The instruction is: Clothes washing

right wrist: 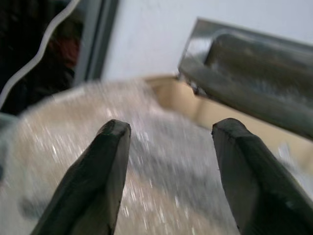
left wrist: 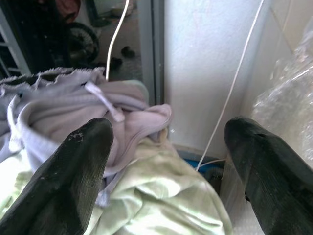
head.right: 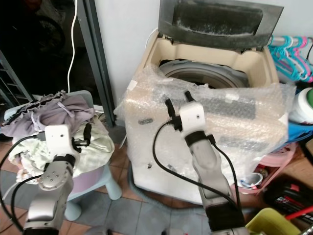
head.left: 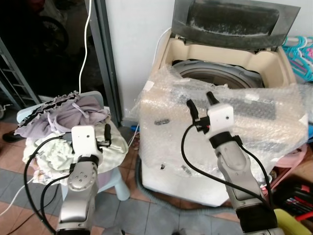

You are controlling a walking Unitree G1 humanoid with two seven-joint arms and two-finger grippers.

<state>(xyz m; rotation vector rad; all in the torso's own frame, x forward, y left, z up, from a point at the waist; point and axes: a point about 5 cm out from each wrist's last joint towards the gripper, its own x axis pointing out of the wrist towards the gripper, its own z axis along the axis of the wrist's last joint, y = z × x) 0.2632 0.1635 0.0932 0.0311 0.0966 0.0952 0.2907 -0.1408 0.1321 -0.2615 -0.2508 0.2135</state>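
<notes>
Reaching for laundry, I judge: my left hand hangs released just above the pile of clothes on the stool; my right hand, fingers spread, hovers before the open washing machine; next, lower and clench on the lilac garment

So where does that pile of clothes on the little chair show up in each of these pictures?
Left eye view: pile of clothes, lower left, beside the washing machine.
Right eye view: far left.
Left wrist view: under the left gripper.
Right wrist view: not in it.
Shared landmark: the washing machine's bubble wrap.
</notes>
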